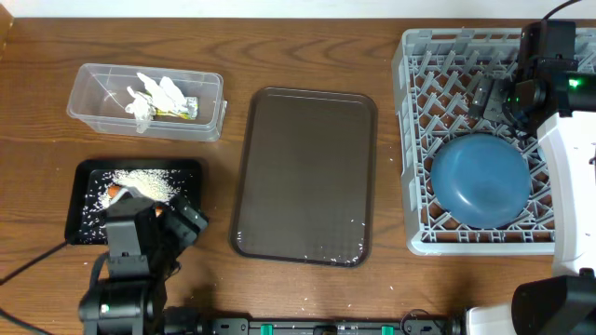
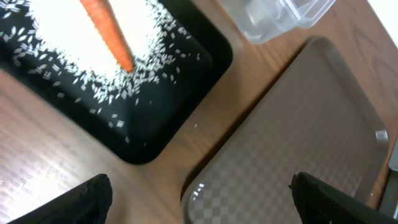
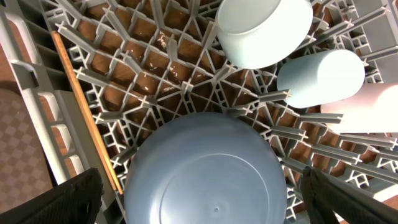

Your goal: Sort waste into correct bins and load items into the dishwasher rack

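The black tray (image 1: 74, 223) holds a heap of white rice (image 1: 140, 179) with the orange carrot (image 2: 106, 31) lying on it. My left gripper (image 2: 202, 202) hangs open and empty above the gap between that tray's corner (image 2: 174, 106) and the brown serving tray. Crumpled white paper with a yellow-green wrapper (image 1: 158, 98) lies in the clear box (image 1: 88, 79). In the grey rack (image 1: 414, 186) the blue plate (image 3: 208, 174) lies face down, beside a light blue bowl (image 3: 264, 31), two cups (image 3: 320, 78) and a wooden chopstick (image 3: 87, 112). My right gripper (image 3: 208, 202) is open above the plate.
A large dark brown serving tray (image 1: 303, 177) lies between the black tray and the rack. A few rice grains are scattered on the wood near the black tray. My left arm (image 1: 130, 251) covers the black tray's near right corner.
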Motion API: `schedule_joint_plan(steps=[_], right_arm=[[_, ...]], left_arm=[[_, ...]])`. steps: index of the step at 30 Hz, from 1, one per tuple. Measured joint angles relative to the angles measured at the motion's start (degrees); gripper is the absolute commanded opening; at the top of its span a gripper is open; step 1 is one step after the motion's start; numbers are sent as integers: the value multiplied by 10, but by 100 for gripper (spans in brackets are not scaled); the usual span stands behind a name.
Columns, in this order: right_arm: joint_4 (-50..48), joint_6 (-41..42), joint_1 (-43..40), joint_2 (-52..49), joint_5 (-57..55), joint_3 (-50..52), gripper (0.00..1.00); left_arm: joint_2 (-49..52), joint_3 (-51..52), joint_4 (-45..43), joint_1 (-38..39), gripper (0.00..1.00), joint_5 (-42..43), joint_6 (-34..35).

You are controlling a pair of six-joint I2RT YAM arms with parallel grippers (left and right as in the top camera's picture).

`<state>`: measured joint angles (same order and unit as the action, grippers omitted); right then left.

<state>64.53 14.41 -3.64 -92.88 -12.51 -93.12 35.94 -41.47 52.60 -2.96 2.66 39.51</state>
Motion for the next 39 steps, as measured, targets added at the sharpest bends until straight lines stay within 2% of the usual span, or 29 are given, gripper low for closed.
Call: schedule_joint_plan(steps=[6,13,20,27,31,35,39], right_arm=[[0,0,0,0,0,0,99],[0,0,0,0,0,0,99],[0,0,0,0,0,0,99],[0,0,0,0,0,0,99],[0,0,0,0,0,0,99],[0,0,0,0,0,0,99],[0,0,0,0,0,0,99]], left_arm=[[0,0,10,0,99,0,10],[1,0,38,0,98,0,2],[14,3,23,3,98,0,-104],[-45,103,-111,53,98,15,-218],[-126,216,-264,70,98,39,-275],[-196,301,-389,69,98,49,-295],[-218,348,-471,69,98,52,-305]])
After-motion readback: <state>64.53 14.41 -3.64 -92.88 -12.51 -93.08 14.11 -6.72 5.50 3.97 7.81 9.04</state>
